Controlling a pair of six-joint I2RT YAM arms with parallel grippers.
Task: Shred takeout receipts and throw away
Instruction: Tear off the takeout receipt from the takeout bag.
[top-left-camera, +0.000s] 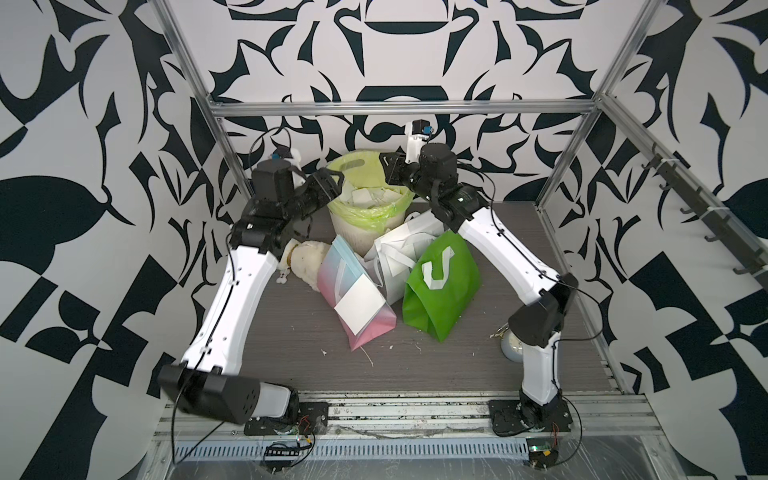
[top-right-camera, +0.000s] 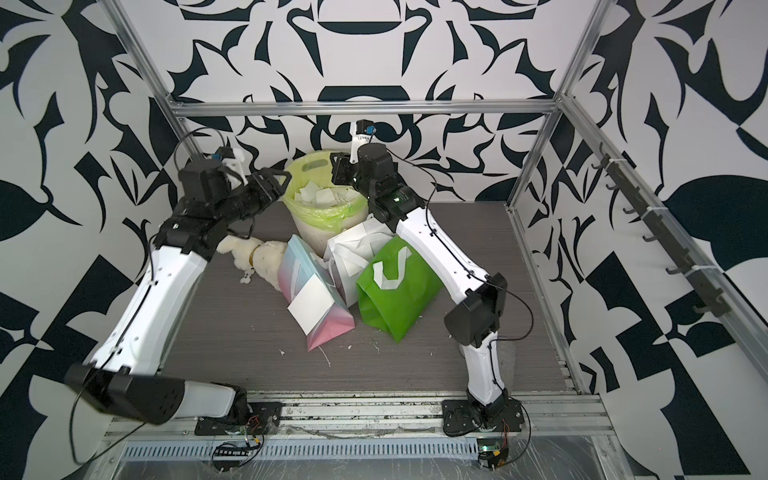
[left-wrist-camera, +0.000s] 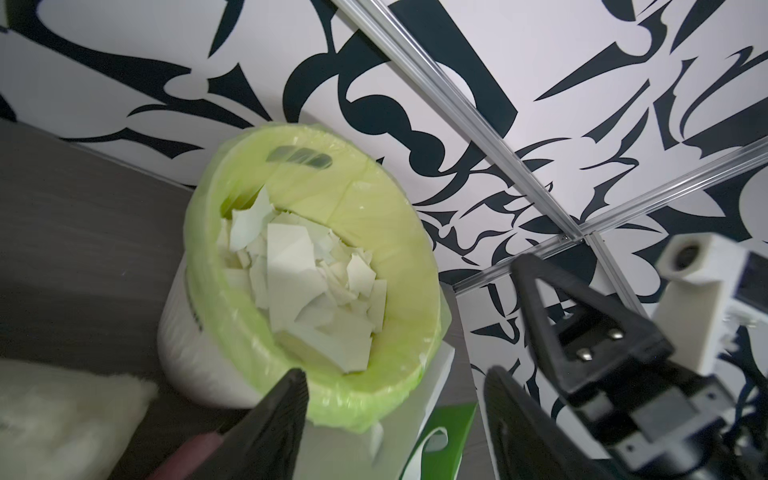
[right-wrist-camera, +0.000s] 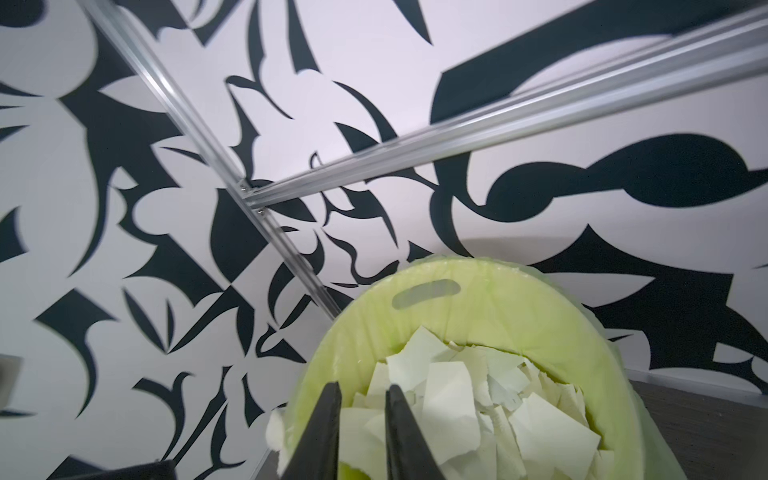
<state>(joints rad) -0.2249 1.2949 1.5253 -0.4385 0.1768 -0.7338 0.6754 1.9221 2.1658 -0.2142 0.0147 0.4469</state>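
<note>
Torn white scraps of the takeout receipts (top-left-camera: 374, 195) (top-right-camera: 320, 193) (left-wrist-camera: 299, 274) (right-wrist-camera: 449, 395) fill a white bin with a green liner (top-left-camera: 361, 214) (top-right-camera: 316, 218) (left-wrist-camera: 415, 291) (right-wrist-camera: 540, 316) at the back centre. One whole white receipt sheet (top-left-camera: 359, 303) (top-right-camera: 309, 305) lies on a pink-and-blue gift bag. My left gripper (top-left-camera: 336, 180) (top-right-camera: 282, 178) (left-wrist-camera: 395, 374) hovers at the bin's left rim, wide open and empty. Over the bin's right rim my right gripper (top-left-camera: 384, 160) (top-right-camera: 334, 160) (right-wrist-camera: 362, 388) has its jaws a little apart with nothing between them.
The pink-and-blue bag (top-left-camera: 370, 328), a white gift bag (top-left-camera: 388, 286) and a green gift bag (top-left-camera: 440, 307) lie crowded in front of the bin. A cream plush toy (top-left-camera: 305, 259) sits under my left forearm. Small paper crumbs dot the grey tabletop (top-left-camera: 457, 365).
</note>
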